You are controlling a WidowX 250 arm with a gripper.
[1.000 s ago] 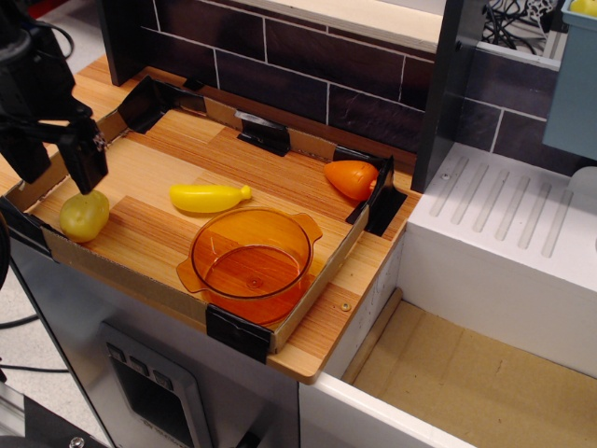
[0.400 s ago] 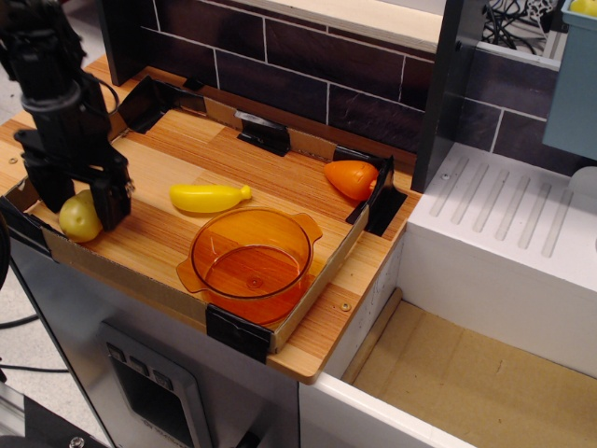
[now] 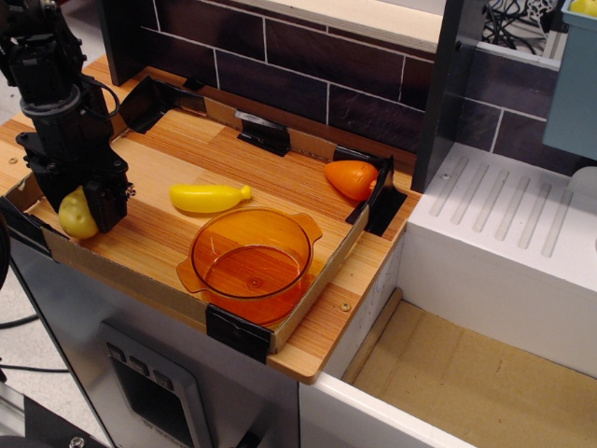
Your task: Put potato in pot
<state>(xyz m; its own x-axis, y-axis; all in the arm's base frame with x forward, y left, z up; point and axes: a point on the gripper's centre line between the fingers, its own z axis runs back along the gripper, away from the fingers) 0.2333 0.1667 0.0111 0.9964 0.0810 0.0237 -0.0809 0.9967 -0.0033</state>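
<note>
The black end effector (image 3: 86, 203) is low over the near left corner of the wooden worktop (image 3: 280, 163). Its two dark fingers sit on either side of the small round yellow-green toy potato (image 3: 75, 215). The fingers look closed in tight around the potato, but it is hard to tell if they are squeezing it yet. The potato seems to rest on the wood, right by the cardboard edge.

So the step in hand looks like the grab. The potato is not in the pot yet. The wide see-through orange plastic pot (image 3: 252, 254) with two little handles stands well apart, toward the near right of the worktop, and nothing is inside it.

The next move calls for a firm hold, then a lift straight up, then a trip to the right until the potato hangs over the open pot. The long yellow banana-shaped toy (image 3: 209, 197) lies between them, a bit further back, so the potato should go high enough to clear it.

An orange cone-shaped toy (image 3: 352, 177) lies at the far right corner. Behind the worktop is a dark brick wall (image 3: 308, 70). To the right is a white sink-like stand with grooves (image 3: 508, 210).
</note>
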